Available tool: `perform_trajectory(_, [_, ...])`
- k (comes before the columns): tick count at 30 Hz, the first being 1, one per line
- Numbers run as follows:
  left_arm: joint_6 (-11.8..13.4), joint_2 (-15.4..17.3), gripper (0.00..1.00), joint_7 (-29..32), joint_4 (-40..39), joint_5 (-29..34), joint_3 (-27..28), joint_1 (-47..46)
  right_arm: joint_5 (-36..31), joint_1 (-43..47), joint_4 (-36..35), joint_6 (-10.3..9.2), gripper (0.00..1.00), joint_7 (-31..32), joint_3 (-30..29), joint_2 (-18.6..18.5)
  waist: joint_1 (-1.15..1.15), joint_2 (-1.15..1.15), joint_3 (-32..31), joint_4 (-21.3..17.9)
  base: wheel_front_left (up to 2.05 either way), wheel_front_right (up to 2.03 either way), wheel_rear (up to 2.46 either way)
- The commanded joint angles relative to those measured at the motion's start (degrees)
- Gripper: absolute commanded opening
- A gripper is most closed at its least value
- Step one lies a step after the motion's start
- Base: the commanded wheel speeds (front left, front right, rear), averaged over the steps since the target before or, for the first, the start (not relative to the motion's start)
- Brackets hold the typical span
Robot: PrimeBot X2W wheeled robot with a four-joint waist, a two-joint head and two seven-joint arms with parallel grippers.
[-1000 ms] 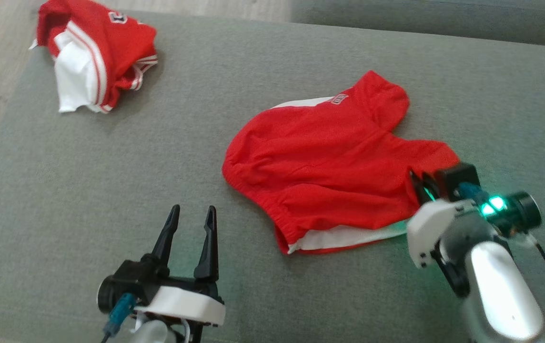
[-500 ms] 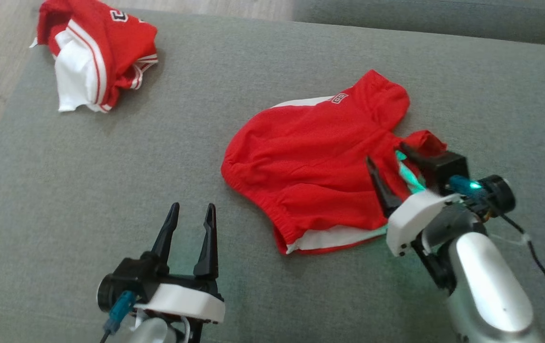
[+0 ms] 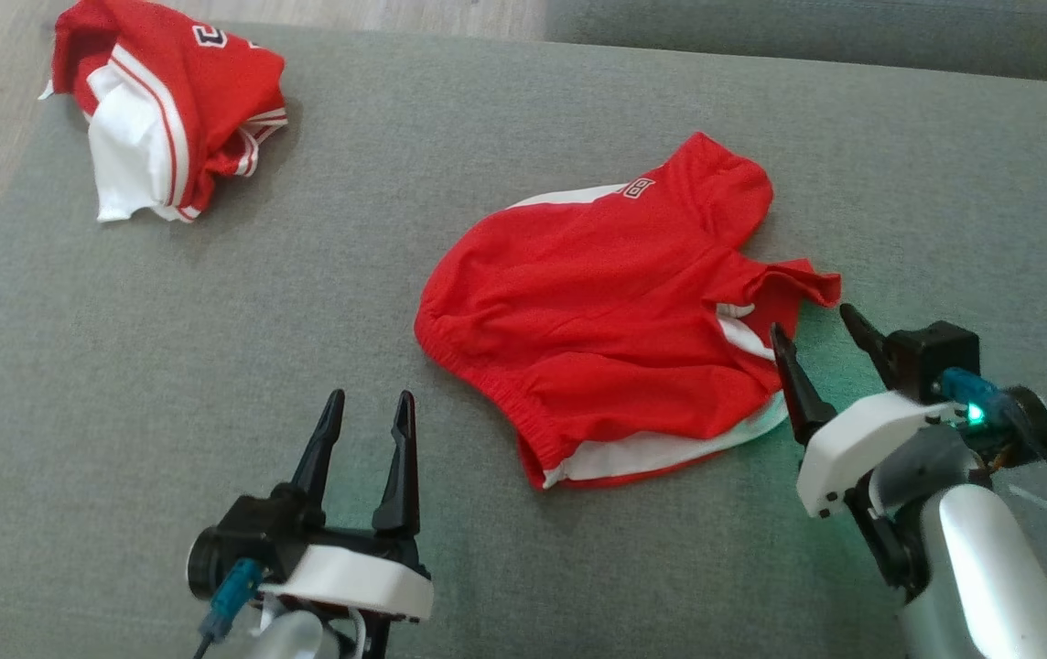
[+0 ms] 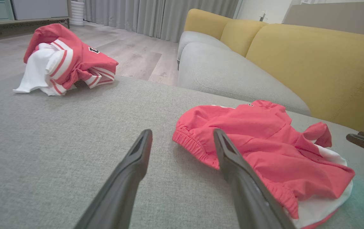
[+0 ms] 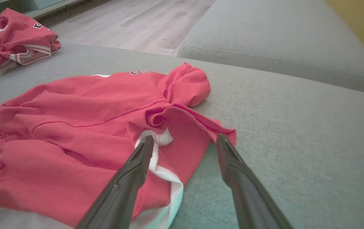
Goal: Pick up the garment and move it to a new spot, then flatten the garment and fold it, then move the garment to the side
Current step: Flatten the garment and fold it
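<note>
I saw right gripper (image 3: 810,319) spread wide at the garment's (image 3: 597,311) edge, pinching nothing; left gripper (image 3: 371,395) spread too, clear of it.

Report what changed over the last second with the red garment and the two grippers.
The right gripper, shut a second ago on the right corner of the red garment, carried it inward, opened and let go; it now stands open at the cloth's edge. The released corner lies folded over, white showing. The left gripper stayed open in place; the crumpled jersey did not move.
</note>
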Motion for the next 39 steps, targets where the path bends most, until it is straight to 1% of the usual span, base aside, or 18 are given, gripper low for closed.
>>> perform_trajectory(1, [0.07,0.52,1.0,-0.67,-1.7,0.22,1.47,-1.58,1.2,-2.19,-1.19,-0.04,1.0,0.51,1.41,0.45,0.0,0.0,0.18,0.41,0.0,0.0,0.0])
perform_trajectory(3, [-0.01,0.45,1.0,-0.66,-1.59,0.23,1.28,-1.76,3.07,-3.45,0.36,-0.04,1.0,1.27,2.14,0.45,0.0,0.0,0.41,0.94,0.0,0.0,0.0])
perform_trajectory(9, [-0.17,0.2,1.0,-0.64,-1.22,0.23,0.87,-2.23,4.93,-8.43,7.26,-0.04,1.0,2.37,2.56,0.45,0.0,0.0,0.89,3.06,0.0,0.0,0.0])
perform_trajectory(15, [-0.14,0.24,1.0,-0.65,-1.08,0.22,0.74,-2.03,4.25,-12.25,14.3,-0.04,1.0,2.31,2.18,0.45,0.0,0.0,1.1,4.61,0.0,0.0,0.0])
perform_trajectory(16, [-0.13,0.25,1.0,-0.65,-1.07,0.21,0.74,-1.96,4.26,-12.63,15.11,-0.04,0.65,2.14,2.18,0.45,0.0,0.0,1.08,4.72,0.0,0.0,0.0])
perform_trajectory(17, [-0.1,0.26,1.0,-0.66,-1.06,0.2,0.75,-1.89,4.29,-12.93,15.81,-0.04,0.41,1.9,2.21,0.45,0.0,0.0,1.04,4.77,0.0,0.0,0.0])
perform_trajectory(19, [0.02,0.32,1.0,-0.66,-1.08,0.19,0.85,-1.67,4.47,-13.27,16.81,-0.04,0.18,1.32,2.3,0.45,0.0,0.0,0.88,4.61,0.0,0.0,0.0])
perform_trajectory(20, [0.14,0.38,1.0,-0.66,-1.1,0.18,0.93,-1.49,4.65,-13.34,17.06,-0.04,0.04,0.94,2.32,0.45,0.0,0.0,0.73,4.38,0.0,0.0,0.0])
perform_trajectory(21, [0.2,0.42,1.0,-0.67,-1.12,0.16,0.96,-1.3,4.83,-13.32,17.17,-0.04,0.0,0.59,2.4,0.45,0.0,0.0,0.56,4.06,0.0,0.0,0.0])
perform_trajectory(25, [0.24,0.46,1.0,-0.67,-1.16,0.11,0.85,-0.93,4.87,-12.37,15.83,-0.04,0.0,-0.8,2.15,0.46,0.0,0.0,-0.14,2.48,0.0,0.0,0.0])
perform_trajectory(30, [0.29,0.59,1.0,-0.68,-1.24,0.08,0.69,-0.55,5.09,-8.67,10.04,-0.04,0.0,-1.44,0.58,0.46,0.0,0.0,-0.94,-0.05,0.0,0.0,0.0])
perform_trajectory(33, [0.46,0.62,1.0,-0.68,-1.37,0.02,0.66,-0.42,4.77,-5.16,4.75,-0.04,0.0,-0.61,-1.91,0.46,0.0,0.0,-1.19,-1.32,0.0,0.0,0.0])
perform_trajectory(39, [0.52,0.83,1.0,-0.68,-1.61,-0.15,0.59,-0.3,2.81,3.06,-5.43,-0.04,0.0,3.46,-9.3,0.46,0.0,0.0,-1.24,-2.77,0.0,0.0,0.0])
